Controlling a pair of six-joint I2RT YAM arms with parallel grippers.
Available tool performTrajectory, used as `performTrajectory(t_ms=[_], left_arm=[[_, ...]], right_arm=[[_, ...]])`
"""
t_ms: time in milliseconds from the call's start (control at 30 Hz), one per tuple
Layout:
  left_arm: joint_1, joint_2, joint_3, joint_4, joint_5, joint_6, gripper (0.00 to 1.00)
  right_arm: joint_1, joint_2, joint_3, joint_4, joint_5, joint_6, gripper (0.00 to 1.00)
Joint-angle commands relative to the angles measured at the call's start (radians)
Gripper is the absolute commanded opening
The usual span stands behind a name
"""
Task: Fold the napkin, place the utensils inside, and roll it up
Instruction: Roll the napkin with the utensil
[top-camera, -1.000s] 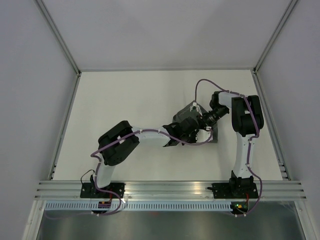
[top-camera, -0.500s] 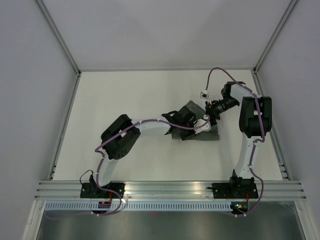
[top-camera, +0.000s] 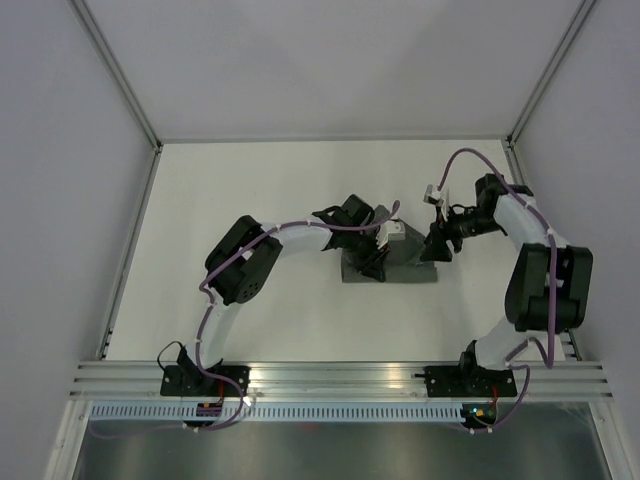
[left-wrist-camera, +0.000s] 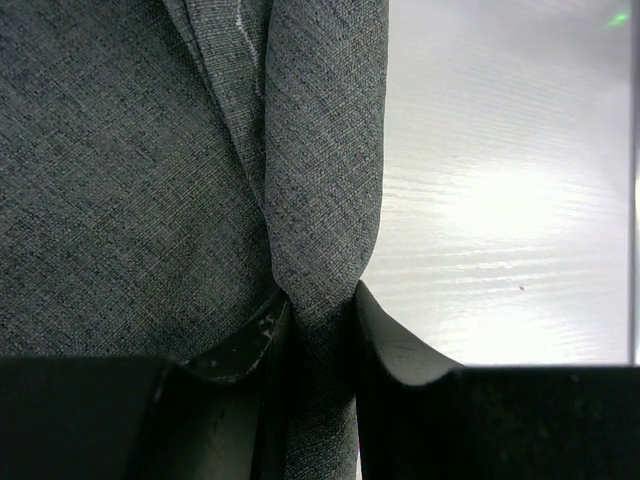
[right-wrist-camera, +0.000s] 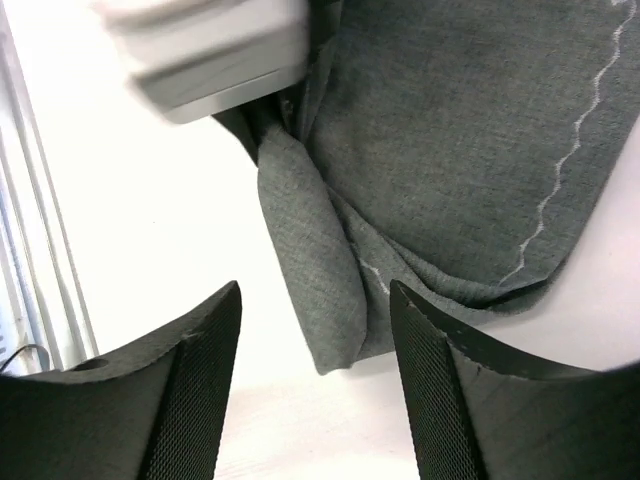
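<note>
A dark grey napkin (top-camera: 405, 270) lies bunched right of centre on the white worktop (top-camera: 260, 180), with no utensils in sight. The left gripper (left-wrist-camera: 318, 305) is clamped tight on a raised fold of it, while the right gripper (right-wrist-camera: 315, 295) hovers wide open and empty over a corner. Rolling up seems to be the step in hand, and next the pinched fold likely needs rolling on over the rest of the napkin.

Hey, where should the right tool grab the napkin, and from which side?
Take the rounded fold end of the napkin, straight ahead between the fingers of the open right tool. Come in along the tool's present line, from the napkin's right edge: that end looks puffed and thick enough to pinch, and the left tool clamps the same ridge farther along.
</note>
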Motion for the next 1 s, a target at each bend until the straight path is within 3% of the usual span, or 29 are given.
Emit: performTrajectory(t_ms=[0, 200, 500, 800, 967], left_arm=[[0.028, 0.102, -0.006, -0.17, 0.166, -0.073, 0.02], [0.039, 0.176, 0.08, -0.283, 0.227, -0.069, 0.02], [0.045, 0.228, 0.138, -0.346, 0.266, -0.076, 0.02], [0.05, 0.254, 0.183, -0.385, 0.269, -0.079, 0.02], [0.051, 0.267, 0.197, -0.395, 0.272, -0.085, 0.02]], right_arm=[[0.048, -0.215, -0.211, 0.405, 0.091, 0.116, 0.68], [0.26, -0.449, -0.533, 0.764, 0.323, 0.226, 0.74], [0.481, -0.45, -0.692, 0.976, 0.52, 0.276, 0.73], [0.568, -0.466, -0.739, 1.007, 0.572, 0.315, 0.72], [0.6, -0.466, -0.757, 1.023, 0.592, 0.328, 0.62]])
